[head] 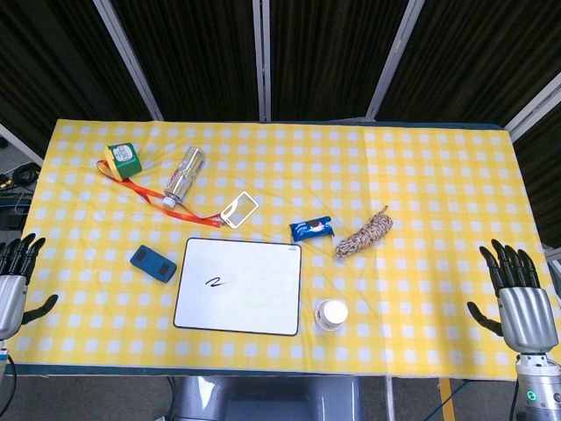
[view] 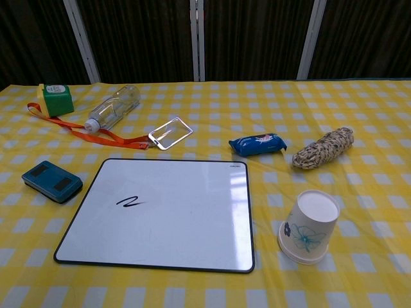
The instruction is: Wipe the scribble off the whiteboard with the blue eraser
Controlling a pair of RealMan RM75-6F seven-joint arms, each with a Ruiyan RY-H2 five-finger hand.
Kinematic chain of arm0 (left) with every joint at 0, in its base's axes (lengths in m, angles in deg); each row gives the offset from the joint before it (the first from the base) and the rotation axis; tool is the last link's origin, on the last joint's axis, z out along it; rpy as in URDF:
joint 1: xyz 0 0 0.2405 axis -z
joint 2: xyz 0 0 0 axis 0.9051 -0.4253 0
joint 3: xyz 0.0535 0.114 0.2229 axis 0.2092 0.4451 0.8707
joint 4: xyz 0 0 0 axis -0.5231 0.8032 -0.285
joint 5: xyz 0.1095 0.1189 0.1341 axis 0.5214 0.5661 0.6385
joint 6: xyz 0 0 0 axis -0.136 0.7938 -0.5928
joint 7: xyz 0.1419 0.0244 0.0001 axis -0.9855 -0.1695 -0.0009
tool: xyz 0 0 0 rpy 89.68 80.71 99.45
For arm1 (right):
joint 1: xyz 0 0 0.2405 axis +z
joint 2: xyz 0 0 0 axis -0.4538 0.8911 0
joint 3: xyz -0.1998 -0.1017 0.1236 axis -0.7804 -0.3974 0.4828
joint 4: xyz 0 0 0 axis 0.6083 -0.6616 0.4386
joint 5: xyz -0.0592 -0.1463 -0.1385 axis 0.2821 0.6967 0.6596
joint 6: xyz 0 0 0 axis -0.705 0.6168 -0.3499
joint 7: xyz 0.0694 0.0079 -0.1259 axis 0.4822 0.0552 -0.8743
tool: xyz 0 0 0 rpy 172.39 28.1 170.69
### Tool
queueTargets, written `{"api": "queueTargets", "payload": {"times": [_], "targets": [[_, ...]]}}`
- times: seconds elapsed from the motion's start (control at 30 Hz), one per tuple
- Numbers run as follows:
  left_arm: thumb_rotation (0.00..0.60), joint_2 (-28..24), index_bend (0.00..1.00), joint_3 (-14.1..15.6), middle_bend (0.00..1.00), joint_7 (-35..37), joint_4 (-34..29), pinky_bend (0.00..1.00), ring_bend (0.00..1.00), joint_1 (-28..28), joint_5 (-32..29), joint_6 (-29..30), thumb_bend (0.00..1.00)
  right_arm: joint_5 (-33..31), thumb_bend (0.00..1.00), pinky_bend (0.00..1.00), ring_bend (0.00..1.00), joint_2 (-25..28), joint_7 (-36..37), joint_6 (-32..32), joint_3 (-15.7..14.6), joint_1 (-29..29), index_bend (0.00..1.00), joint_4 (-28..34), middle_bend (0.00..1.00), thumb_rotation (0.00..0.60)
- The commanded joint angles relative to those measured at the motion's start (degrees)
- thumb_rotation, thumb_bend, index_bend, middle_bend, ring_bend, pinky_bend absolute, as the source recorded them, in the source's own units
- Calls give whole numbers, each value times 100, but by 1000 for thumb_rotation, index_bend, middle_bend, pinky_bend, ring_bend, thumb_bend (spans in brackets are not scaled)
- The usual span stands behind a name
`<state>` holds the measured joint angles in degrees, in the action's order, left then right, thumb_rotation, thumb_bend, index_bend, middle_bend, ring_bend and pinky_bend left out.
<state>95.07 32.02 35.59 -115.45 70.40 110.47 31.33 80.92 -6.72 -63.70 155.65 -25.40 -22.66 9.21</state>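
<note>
Blue eraser (view: 52,181) lying untouched beside whiteboard (view: 160,215), scribble (view: 130,202) remaining; left hand (head: 15,281), right hand (head: 517,294) both waiting released; reaching next.

**Eraser beside marked whiteboard**

Whiteboard (view: 160,215) lies flat near front table edge, black-framed, short black scribble (view: 130,202) left of centre. Blue eraser (view: 51,181) with two dark pads lies flat just left of board, not touching.
</note>
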Motion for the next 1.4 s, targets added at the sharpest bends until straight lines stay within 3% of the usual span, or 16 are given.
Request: {"api": "queueTargets", "payload": {"times": [0.03, 0.63, 0.77, 0.9, 1.07, 1.23, 1.4], "targets": [[600, -7, 0, 2, 0, -16, -8, 0, 0, 4, -21, -19, 231, 3, 115, 0, 0, 2, -22, -13, -10, 1, 2, 9, 0, 600], [600, 171, 0, -41, 0, -166, 179, 2, 0, 207, -29, -253, 231, -14, 114, 0, 0, 62, -10, -115, -54, 7, 39, 114, 0, 600], [600, 234, 17, -81, 0, -239, 282, 72, 16, 349, -65, -445, 231, -15, 115, 0, 0, 81, 31, -115, -55, 4, 50, 128, 0, 600], [600, 391, 97, -160, 0, -592, 552, 92, 57, 750, -134, -983, 231, -15, 115, 0, 0, 115, 108, -95, -42, -2, 51, 152, 0, 600], [600, 558, 134, -206, 0, -1017, 844, 93, 63, 1390, -480, -2111, 231, -19, 115, 0, 0, 163, 196, -93, -42, -12, 53, 180, 0, 600], [600, 748, 169, -141, 17, -1417, 1070, 113, 78, 1815, -648, -2775, 234, -34, 115, 0, 0, 193, 262, -118, -40, -8, 54, 192, 0, 600], [600, 927, 221, -143, 63, -1618, 1180, 147, 115, 1984, -745, -2924, 245, -34, 114, 0, 0, 202, 281, -132, -43, -4, 54, 195, 0, 600]]}}
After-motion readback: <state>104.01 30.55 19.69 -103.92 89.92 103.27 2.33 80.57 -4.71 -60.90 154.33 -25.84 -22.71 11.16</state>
